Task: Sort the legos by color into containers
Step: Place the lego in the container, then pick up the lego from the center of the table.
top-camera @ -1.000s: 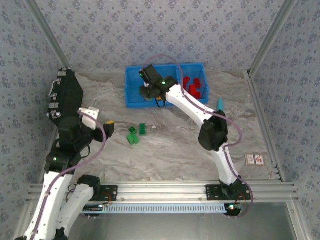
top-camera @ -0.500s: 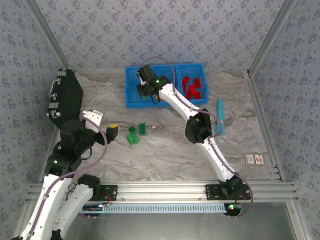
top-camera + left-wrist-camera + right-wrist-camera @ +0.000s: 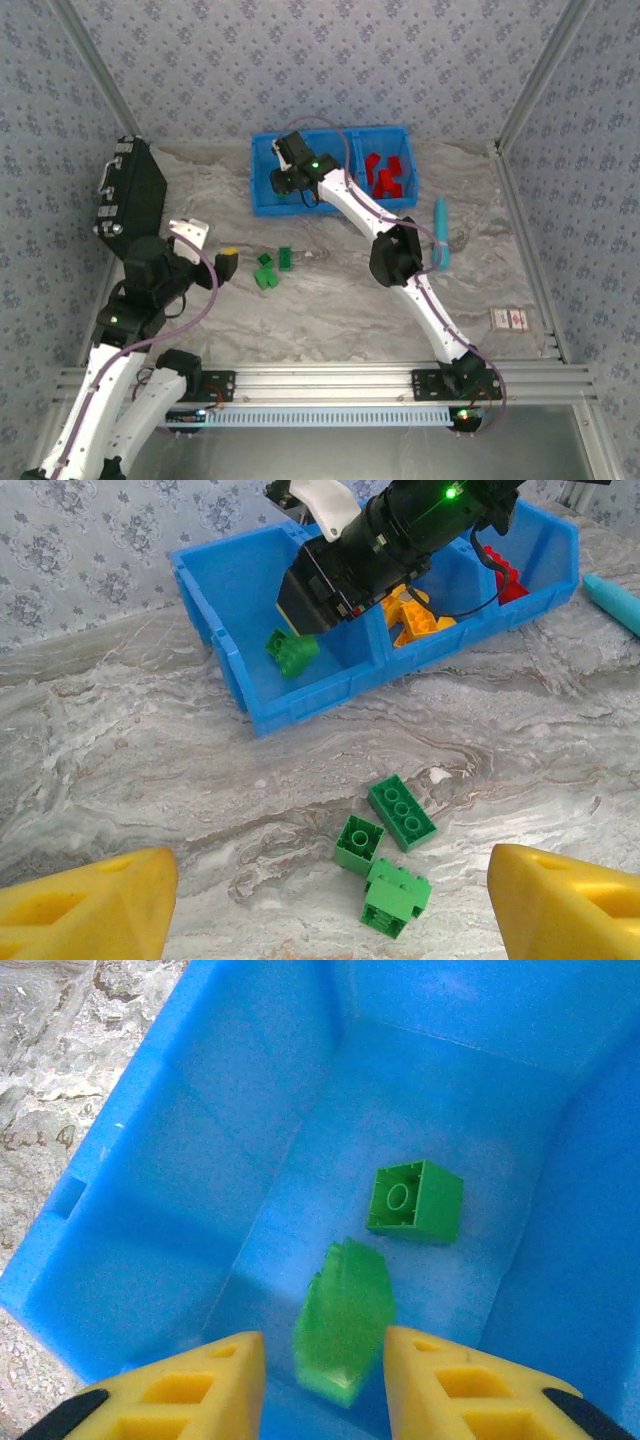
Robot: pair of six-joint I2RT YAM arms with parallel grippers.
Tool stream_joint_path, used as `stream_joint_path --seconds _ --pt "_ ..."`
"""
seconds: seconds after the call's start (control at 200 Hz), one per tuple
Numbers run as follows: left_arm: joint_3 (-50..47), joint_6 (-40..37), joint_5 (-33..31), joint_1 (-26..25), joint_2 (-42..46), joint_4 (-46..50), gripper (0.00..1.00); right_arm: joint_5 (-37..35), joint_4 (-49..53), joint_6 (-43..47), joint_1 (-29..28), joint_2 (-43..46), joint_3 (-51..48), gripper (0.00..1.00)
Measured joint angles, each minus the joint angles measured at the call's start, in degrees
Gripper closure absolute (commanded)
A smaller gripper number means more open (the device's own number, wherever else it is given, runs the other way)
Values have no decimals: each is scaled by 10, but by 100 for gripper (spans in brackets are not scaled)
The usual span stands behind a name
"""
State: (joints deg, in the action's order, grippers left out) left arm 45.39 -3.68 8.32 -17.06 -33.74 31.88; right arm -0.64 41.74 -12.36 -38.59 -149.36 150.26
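The blue container point(image 3: 262, 200) stands at the back of the table with three compartments. My right gripper point(image 3: 325, 1360) hangs over its left compartment point(image 3: 200, 1130), jaws open, and a blurred green lego point(image 3: 345, 1315) is loose just below them. Another green lego point(image 3: 415, 1200) lies on that compartment's floor. Orange-yellow legos point(image 3: 415, 615) fill the middle compartment and red legos point(image 3: 385, 175) the right one. My left gripper point(image 3: 332, 880) is open and holds nothing, hovering near three green legos point(image 3: 402, 812) point(image 3: 359, 841) point(image 3: 395, 897) on the table.
A black case point(image 3: 130, 195) lies at the left edge of the table. A slim teal piece point(image 3: 441, 232) lies right of the bin, and a small card point(image 3: 512, 318) rests near the right rail. The right arm stretches across the table's middle toward the bin.
My right gripper moved left over the bin's left compartment, opened, and let go of the green lego. My left arm shifted slightly toward the green legos on the table.
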Motion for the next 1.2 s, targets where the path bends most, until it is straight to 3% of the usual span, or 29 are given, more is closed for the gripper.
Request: stream_joint_path --seconds 0.2,0.445,0.615,0.88,1.2 --pt "0 -4 0 0 -1 0 19 0 0 0 -7 24 -41 62" --pt "0 -3 1 -1 -1 0 19 7 -7 -29 -49 145 -245 56" --pt "0 -3 5 -17 7 0 19 16 -13 -79 -94 199 -341 46" --pt "0 -3 6 -46 30 0 17 3 -4 -168 -124 205 -406 36" --pt "0 -4 -6 -59 53 -1 15 -32 15 -204 -124 204 -410 39"
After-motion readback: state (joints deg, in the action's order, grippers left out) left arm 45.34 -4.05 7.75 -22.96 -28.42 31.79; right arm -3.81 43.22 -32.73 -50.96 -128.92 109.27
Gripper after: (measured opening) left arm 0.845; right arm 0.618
